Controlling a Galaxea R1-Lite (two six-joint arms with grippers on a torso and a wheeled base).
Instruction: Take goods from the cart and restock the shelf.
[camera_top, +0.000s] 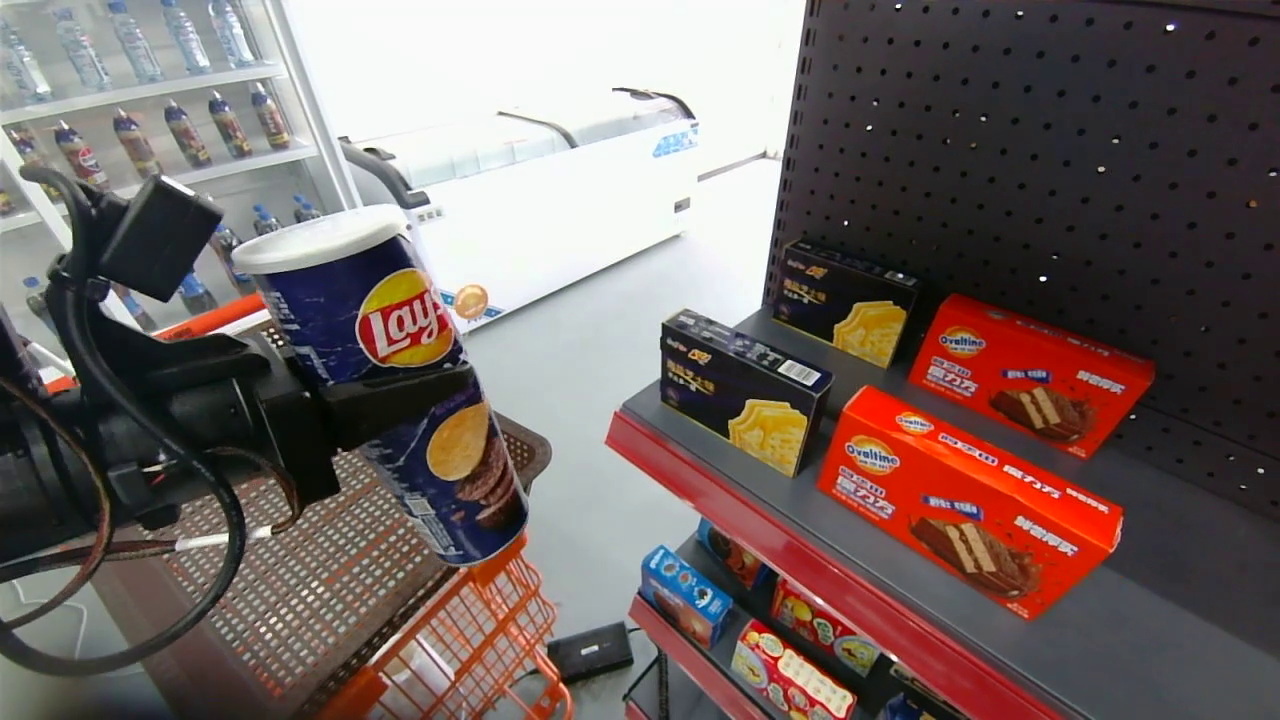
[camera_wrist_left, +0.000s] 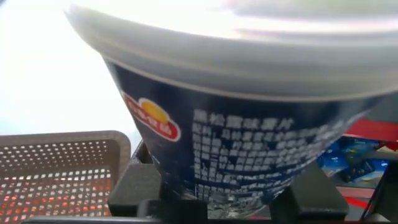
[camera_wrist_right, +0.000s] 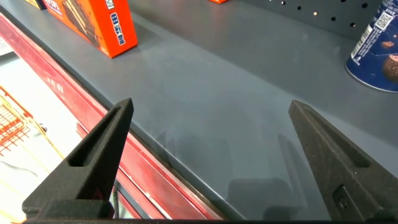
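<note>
The left gripper (camera_top: 405, 400) has its fingers clamped on a blue chips can (camera_top: 385, 320), held above the orange cart (camera_top: 470, 640); I'd say shelving it is what's left. The right gripper (camera_wrist_right: 211, 155) gapes wide over bare shelf (camera_wrist_right: 236, 93), with another chips can (camera_wrist_right: 376, 50) beyond its fingertips.

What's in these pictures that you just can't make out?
- Head view: the cart's contents, hidden behind the left claw and its chips can.
- Head view: lower-shelf packets, partly tucked under the top shelf.
- Right wrist view: a second can, cut off by the edge, beyond the open right claw.
</note>
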